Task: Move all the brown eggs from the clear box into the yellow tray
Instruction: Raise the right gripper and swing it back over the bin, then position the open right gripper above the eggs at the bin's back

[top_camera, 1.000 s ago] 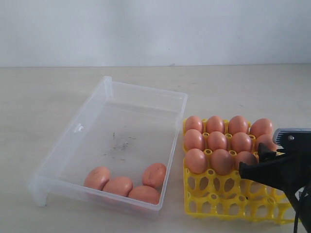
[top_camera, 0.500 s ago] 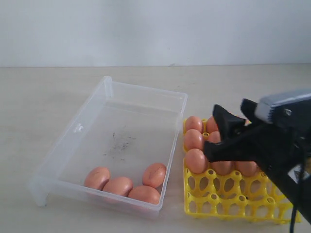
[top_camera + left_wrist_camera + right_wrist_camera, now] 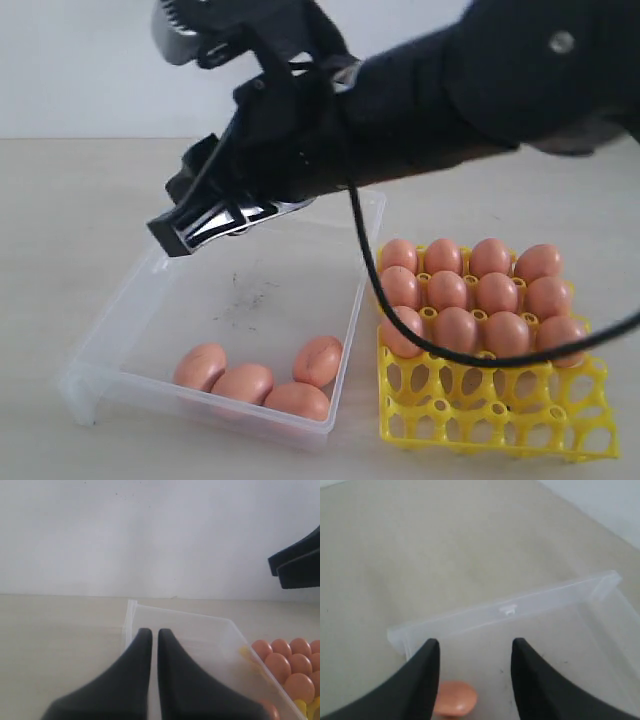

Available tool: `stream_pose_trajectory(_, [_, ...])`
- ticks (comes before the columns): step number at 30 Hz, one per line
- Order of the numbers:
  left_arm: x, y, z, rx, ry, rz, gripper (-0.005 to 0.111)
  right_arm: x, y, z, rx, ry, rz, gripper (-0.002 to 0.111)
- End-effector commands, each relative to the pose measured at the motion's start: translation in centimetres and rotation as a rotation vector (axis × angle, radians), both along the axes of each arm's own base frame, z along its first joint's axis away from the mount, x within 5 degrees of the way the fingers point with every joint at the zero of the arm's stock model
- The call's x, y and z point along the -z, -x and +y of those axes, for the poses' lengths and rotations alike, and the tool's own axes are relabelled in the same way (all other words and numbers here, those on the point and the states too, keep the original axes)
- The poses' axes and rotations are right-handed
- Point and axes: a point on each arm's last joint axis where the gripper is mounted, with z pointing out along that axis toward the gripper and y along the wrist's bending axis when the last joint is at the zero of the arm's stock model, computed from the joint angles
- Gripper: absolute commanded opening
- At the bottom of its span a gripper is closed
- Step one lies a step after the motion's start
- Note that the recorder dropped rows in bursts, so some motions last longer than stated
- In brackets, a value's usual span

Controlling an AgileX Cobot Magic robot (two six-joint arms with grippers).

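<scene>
The brown eggs (image 3: 243,382) are smooth, matte, orange-brown ovals. Four lie loose on the floor of the clear box (image 3: 105,335), bunched at the end nearest the exterior camera. Twelve sit in the yellow tray (image 3: 480,420), just beside the box's right wall. They fill three rows, and the nearest row of cups is bare. The box is thin transparent plastic with a flared rim and dark specks on its floor. The tray is a glossy open lattice with pegs between the cups.

The exterior view gives you the full count, but your right arm (image 3: 450,90) shows there only as a dark blur crossing above the box, its fingers unreadable. The right wrist view settles it: the right gripper (image 3: 474,645) hangs above the box with its fingers set apart and nothing between them. A single egg (image 3: 454,699) lies on the box floor below the gap, untouched. The left wrist view shows the left gripper (image 3: 154,632) with its fingers drawn together to a thin seam, holding nothing, the box beyond them.
</scene>
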Motion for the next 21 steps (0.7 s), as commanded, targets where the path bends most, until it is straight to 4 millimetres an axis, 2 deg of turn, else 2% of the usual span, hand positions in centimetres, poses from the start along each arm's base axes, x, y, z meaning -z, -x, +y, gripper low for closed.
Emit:
stream_pose_trajectory(1, [0.1,0.0,0.0,0.008,0.01,0.002,0.004,1.8,-2.1,0.7,-0.062,0.37,0.05,0.036])
stream_pose_trajectory(5, [0.1,0.0,0.0,0.008,0.01,0.002,0.004,3.5,-4.1,-0.5,-0.092,0.745,-0.068,0.036])
stream_pose_trajectory(10, [0.0,0.0,-0.1,0.009,0.012,-0.002,0.004,5.2,-5.1,-1.3,-0.133,0.981,-0.128,0.036])
stream_pose_trajectory(17, [0.0,0.0,-0.1,0.009,0.012,-0.002,0.004,7.7,-5.8,-0.4,-0.251,1.049,-0.142,0.036])
stream_pose_trajectory(21, [0.0,0.0,-0.1,0.009,0.012,-0.002,0.004,9.5,-5.8,-0.2,-0.309,1.09,-0.09,0.036])
